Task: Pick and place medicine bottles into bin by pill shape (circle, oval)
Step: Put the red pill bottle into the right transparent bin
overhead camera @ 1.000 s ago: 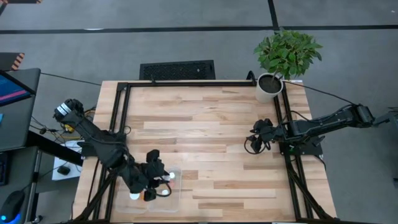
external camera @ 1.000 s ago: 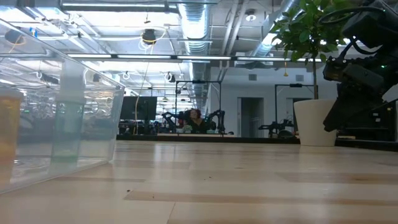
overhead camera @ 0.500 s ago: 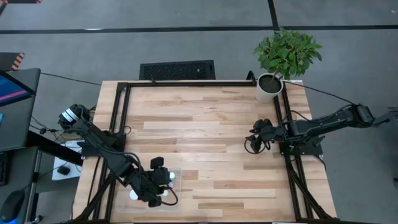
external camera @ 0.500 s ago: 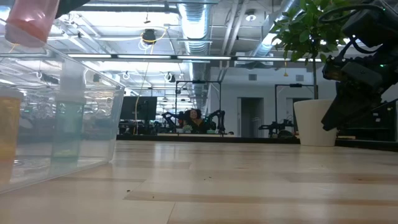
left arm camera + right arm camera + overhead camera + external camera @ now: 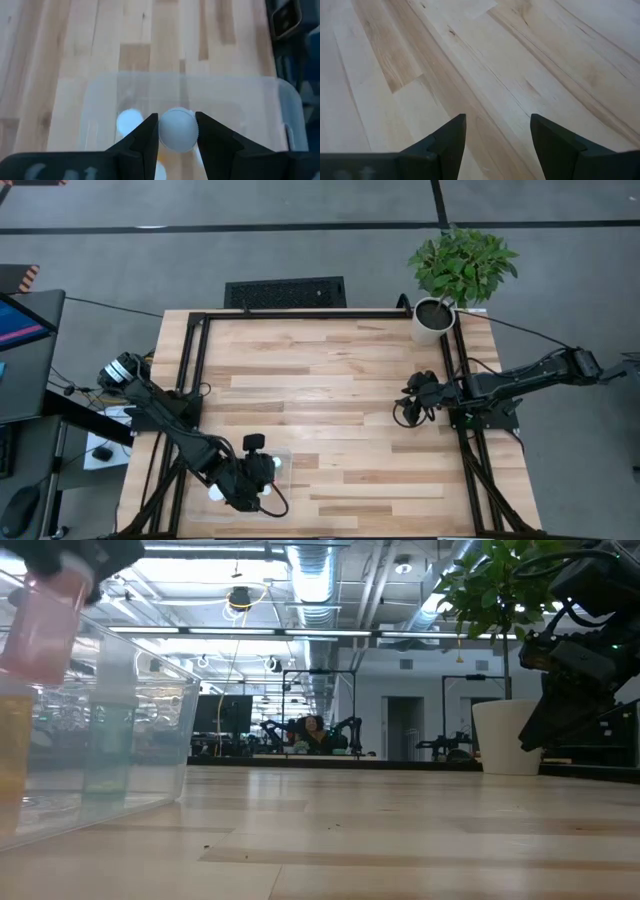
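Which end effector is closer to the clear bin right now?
Left. The left end effector is over the clear bin, shut on a white-capped bottle. The right end effector waits open near the table's opposite edge, far from the bin.

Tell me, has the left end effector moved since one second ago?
Yes. In the high view the left end effector, shut on a white-capped medicine bottle, shifted toward the table's near edge over the clear plastic bin.
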